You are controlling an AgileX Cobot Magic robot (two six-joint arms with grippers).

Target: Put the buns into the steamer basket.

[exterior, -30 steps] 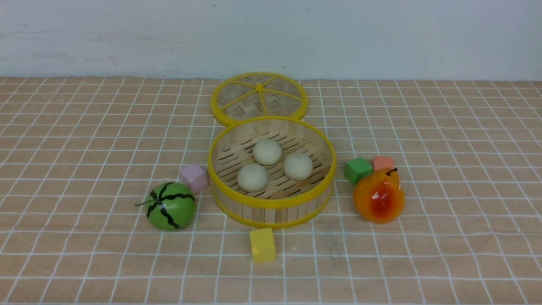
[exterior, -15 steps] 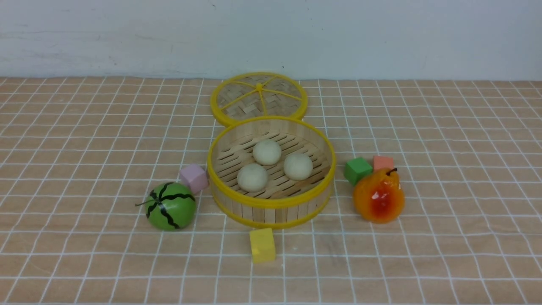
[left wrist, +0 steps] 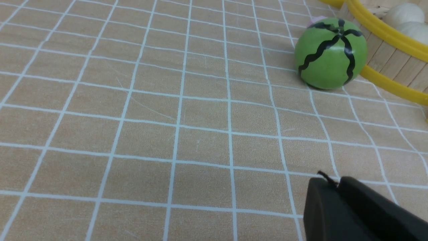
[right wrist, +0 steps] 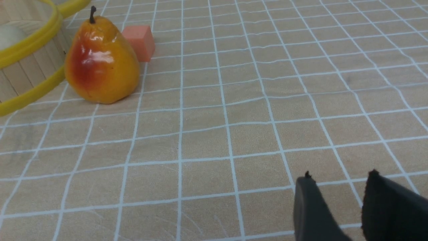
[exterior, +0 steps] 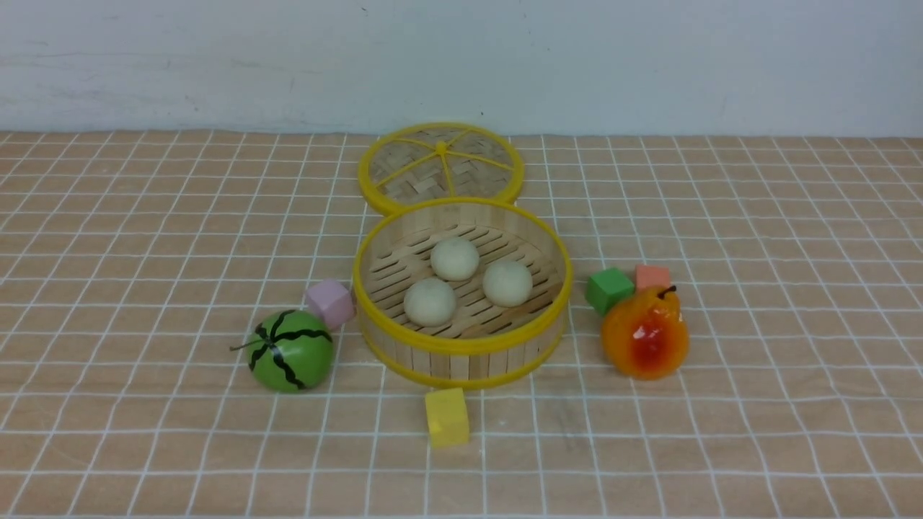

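Now all three buns (exterior: 467, 280) sit in the steamer basket (exterior: 461, 344), apart from both empty claws: left (left wrist: 334, 183) closed, right (right wrist: 339, 179) narrow.

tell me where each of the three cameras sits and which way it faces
Front view: on the robot's side between its arms, facing the steamer basket holding three buns, lid behind; no arm shows.
Left wrist view: low over the cloth, facing the watermelon toy; left gripper tips together.
Right wrist view: low, facing the pear and orange cube; right gripper tips slightly apart.
Shared: both wrist views catch the basket's yellow rim.
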